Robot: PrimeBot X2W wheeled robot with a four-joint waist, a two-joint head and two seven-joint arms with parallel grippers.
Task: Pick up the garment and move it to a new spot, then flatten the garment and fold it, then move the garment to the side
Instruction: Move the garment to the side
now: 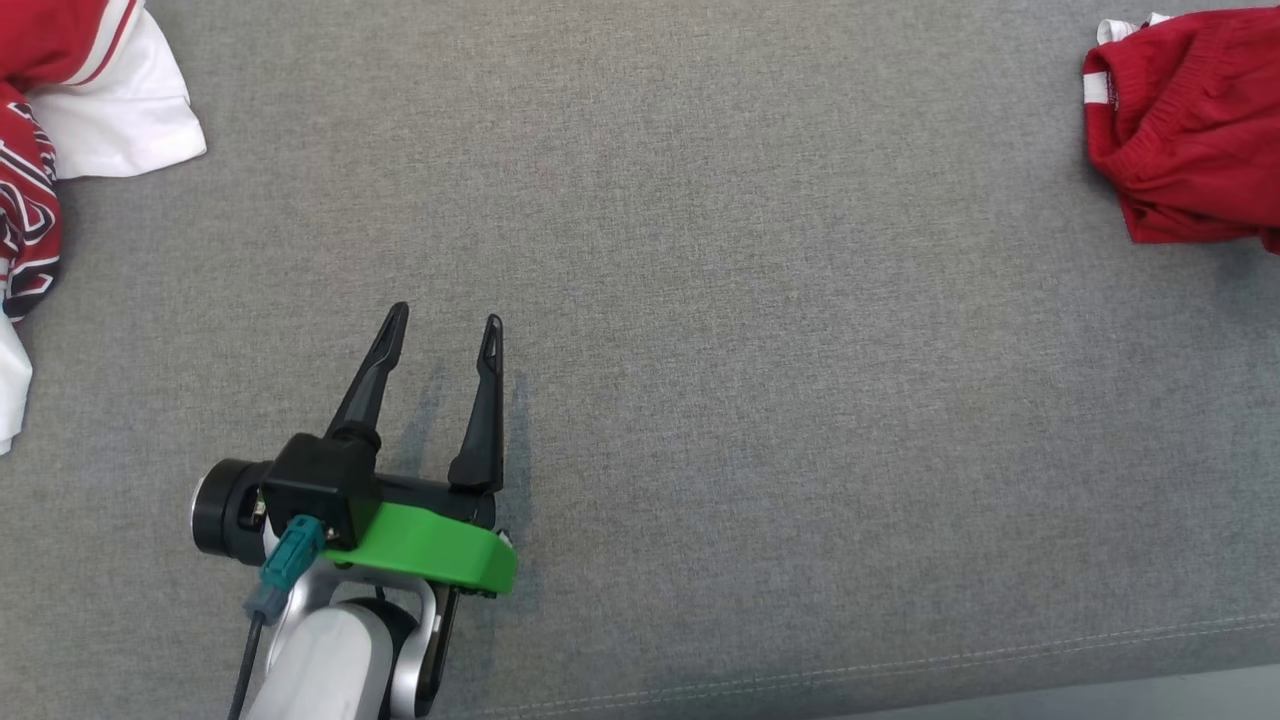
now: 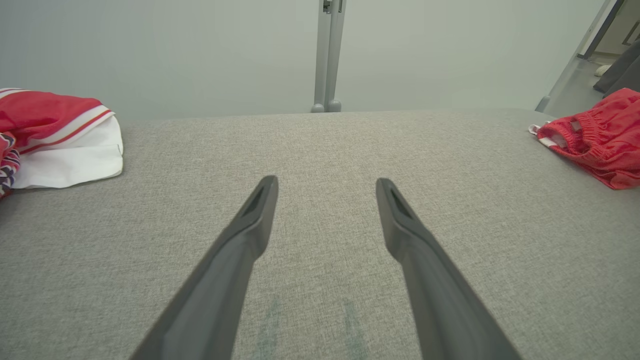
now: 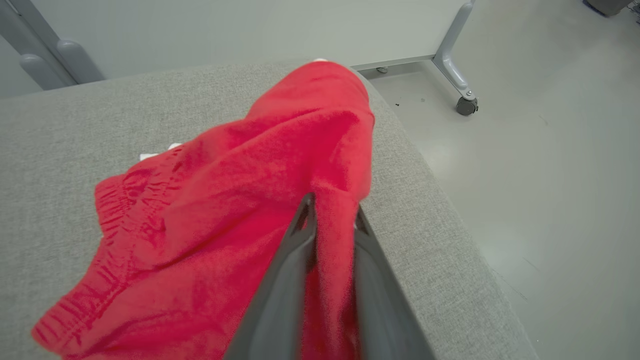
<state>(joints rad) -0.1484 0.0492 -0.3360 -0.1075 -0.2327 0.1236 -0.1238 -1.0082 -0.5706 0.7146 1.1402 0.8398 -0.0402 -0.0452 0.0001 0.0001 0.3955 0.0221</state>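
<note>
The garment (image 1: 1190, 130) is a pair of red shorts with an elastic waistband, bunched at the far right edge of the grey fabric surface (image 1: 750, 350). In the right wrist view, a fold of the garment (image 3: 240, 200) lies between the fingers of my right gripper (image 3: 332, 205), which stand close together on the cloth near the surface's right edge. My left gripper (image 1: 447, 325) hovers open and empty over the bare surface at the lower left. In the left wrist view the garment (image 2: 600, 140) is far off to the right of the left gripper (image 2: 326, 185).
A heap of red and white clothes (image 1: 110, 110) lies at the far left edge, also seen in the left wrist view (image 2: 65, 145). The surface drops off to the floor just right of the garment, where a wheeled frame leg (image 3: 462, 100) stands. A grey post (image 2: 327, 55) rises behind.
</note>
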